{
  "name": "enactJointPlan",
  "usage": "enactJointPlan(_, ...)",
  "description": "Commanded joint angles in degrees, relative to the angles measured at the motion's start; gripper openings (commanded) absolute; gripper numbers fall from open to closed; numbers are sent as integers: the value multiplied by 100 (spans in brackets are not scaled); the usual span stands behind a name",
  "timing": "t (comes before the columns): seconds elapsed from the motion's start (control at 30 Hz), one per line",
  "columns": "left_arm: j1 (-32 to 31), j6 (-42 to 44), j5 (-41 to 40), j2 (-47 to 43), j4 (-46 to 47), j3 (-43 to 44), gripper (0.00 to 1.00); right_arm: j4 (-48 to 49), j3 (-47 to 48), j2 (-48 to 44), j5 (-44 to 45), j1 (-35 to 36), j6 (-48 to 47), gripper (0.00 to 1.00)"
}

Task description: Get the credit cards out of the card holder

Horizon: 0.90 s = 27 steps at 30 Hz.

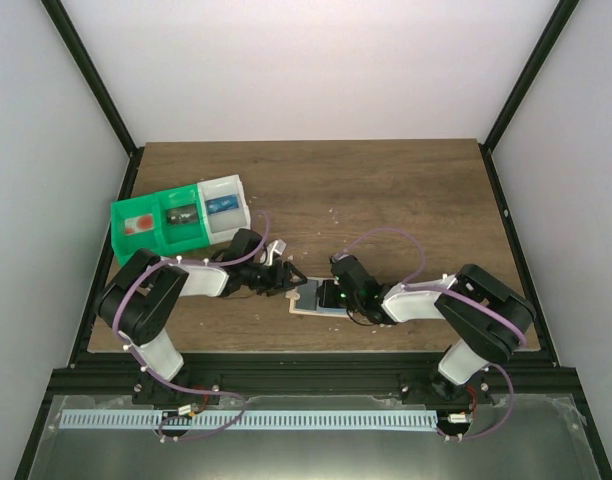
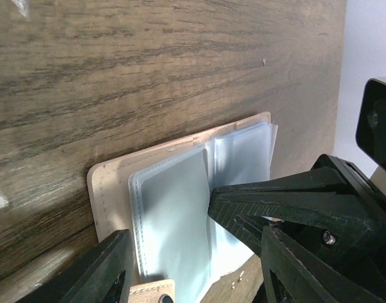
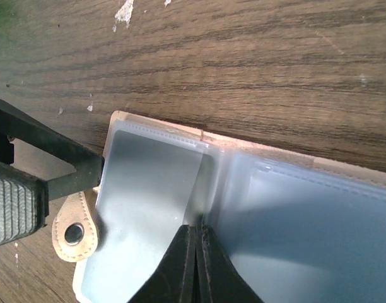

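Near the front edge of the table, between my two arms, the card holder lies opened flat, its clear plastic pockets facing up. The right gripper is clenched, fingertips together, and its tip rests on the pockets right at the middle fold. The left gripper stands released, jaws apart, at the holder's left edge, with the small snap tab just beside one ribbed finger pad (nothing I can see is pinched there). The pockets look pale grey-blue, and I cannot tell whether any credit cards sit inside them. Well apart, at the back left, stand a green bin and a white bin.
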Motion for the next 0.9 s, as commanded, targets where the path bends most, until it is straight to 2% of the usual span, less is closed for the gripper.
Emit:
enactJointPlan(0.0,-19,277,-200,50,-149,112,58,-170,-112,185,28,-9,18,1)
enactJointPlan(0.47,-17,-11,274,159,366,6,58,-166,-87,208,19,-9,-1,0)
enactJointPlan(0.87,-17,-219,467,1,453,33,58,-148,-77,219,19,-9,-5,1)
